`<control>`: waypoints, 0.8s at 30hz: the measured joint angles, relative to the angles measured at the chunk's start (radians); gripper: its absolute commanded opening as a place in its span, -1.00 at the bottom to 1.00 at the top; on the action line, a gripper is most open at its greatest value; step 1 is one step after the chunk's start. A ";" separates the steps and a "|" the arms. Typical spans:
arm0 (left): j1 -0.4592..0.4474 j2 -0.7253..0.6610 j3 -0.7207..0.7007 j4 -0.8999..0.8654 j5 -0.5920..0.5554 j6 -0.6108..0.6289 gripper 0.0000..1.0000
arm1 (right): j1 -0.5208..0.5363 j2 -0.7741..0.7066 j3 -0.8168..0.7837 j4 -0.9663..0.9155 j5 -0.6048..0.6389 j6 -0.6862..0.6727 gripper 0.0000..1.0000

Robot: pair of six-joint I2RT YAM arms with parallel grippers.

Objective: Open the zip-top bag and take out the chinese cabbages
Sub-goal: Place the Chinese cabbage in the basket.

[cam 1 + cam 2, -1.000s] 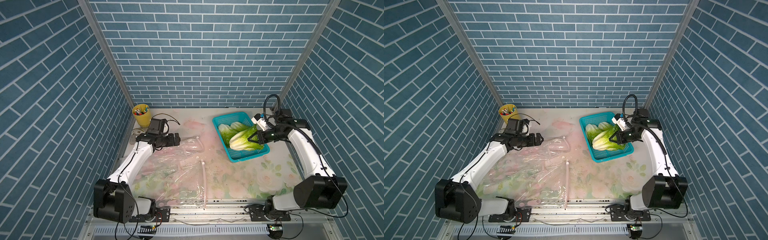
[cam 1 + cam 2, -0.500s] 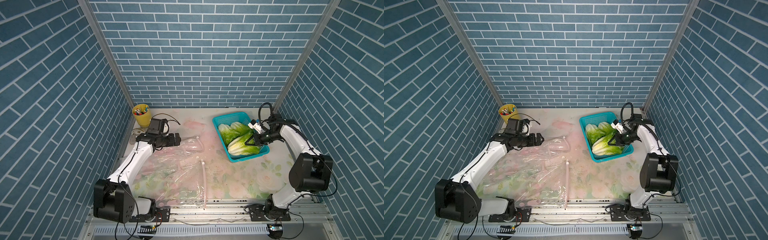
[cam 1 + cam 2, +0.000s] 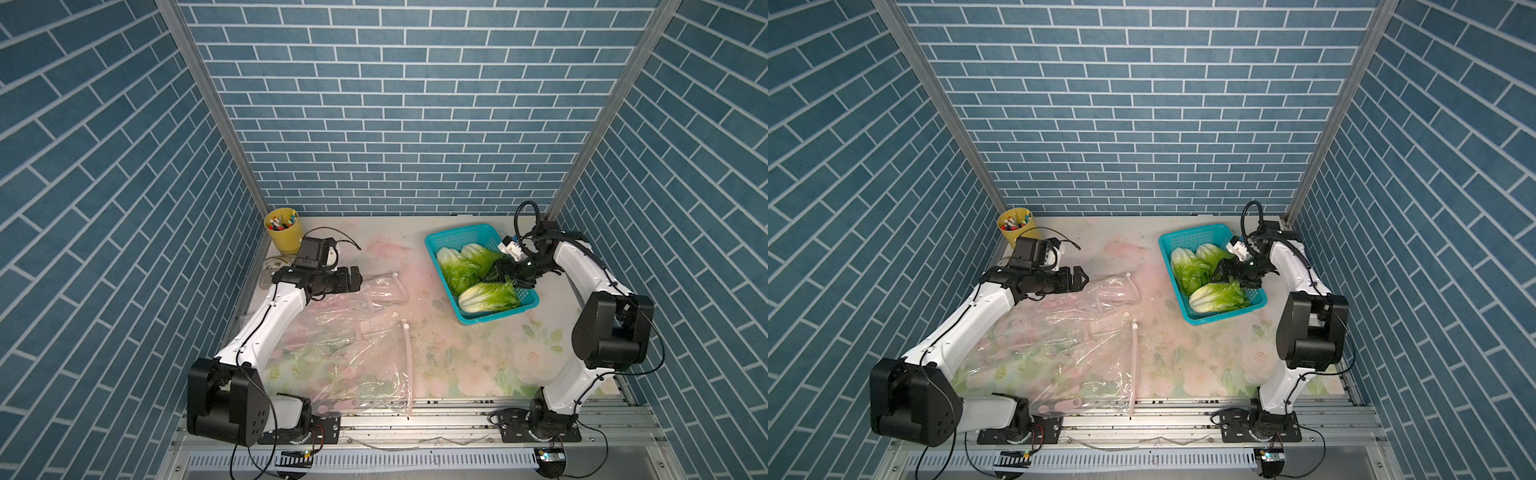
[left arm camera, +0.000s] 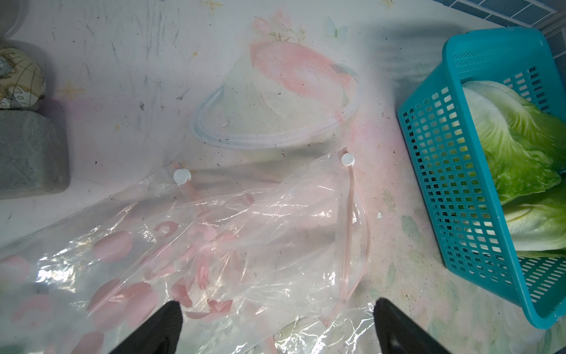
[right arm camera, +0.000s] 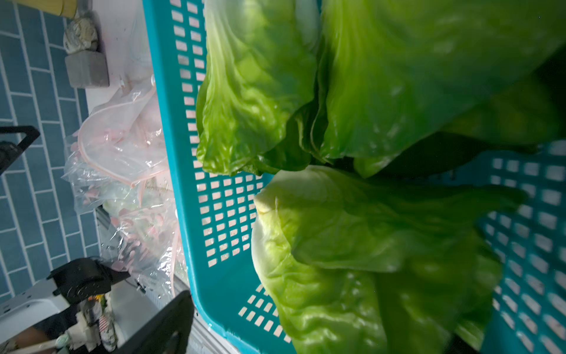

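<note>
zip-top bag [image 3: 353, 332]: thin clear plastic film, glossy, creased, pink print. chinese cabbages [image 3: 490, 297]: crinkly leaves with a light sheen, bases paler and smoother. basket [image 3: 496, 315]: teal moulded plastic, perforated, smooth. surface [image 3: 457, 353]: matt floral print, scuffed, speckled. near rail [image 3: 436, 409]: bare ribbed metal. arm shells [image 3: 274, 320]: smooth white plastic.

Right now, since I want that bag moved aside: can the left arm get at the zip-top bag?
Likely yes: the left gripper hangs open at the crumpled edge of the zip-top bag, with nothing between them.
</note>
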 measured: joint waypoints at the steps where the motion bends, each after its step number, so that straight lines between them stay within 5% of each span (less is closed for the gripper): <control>1: 0.000 0.000 0.000 0.000 -0.002 0.000 0.99 | 0.003 -0.013 0.008 -0.003 0.029 0.010 0.97; 6: -0.003 -0.005 0.000 -0.001 -0.021 0.003 0.99 | 0.009 -0.159 0.024 -0.004 0.192 0.085 0.81; 10: -0.003 -0.036 -0.003 0.000 -0.039 0.002 0.99 | 0.008 -0.319 -0.038 0.076 0.174 0.151 0.59; 12: -0.003 -0.064 -0.010 0.000 -0.045 0.001 0.99 | 0.009 -0.375 -0.109 0.132 0.123 0.190 0.31; 17: -0.004 -0.129 -0.035 -0.002 -0.057 -0.005 0.99 | 0.012 -0.326 -0.293 0.254 0.058 0.249 -0.48; 24: -0.005 -0.276 -0.066 -0.055 -0.063 -0.044 0.99 | 0.012 -0.212 -0.400 0.360 0.070 0.277 -0.78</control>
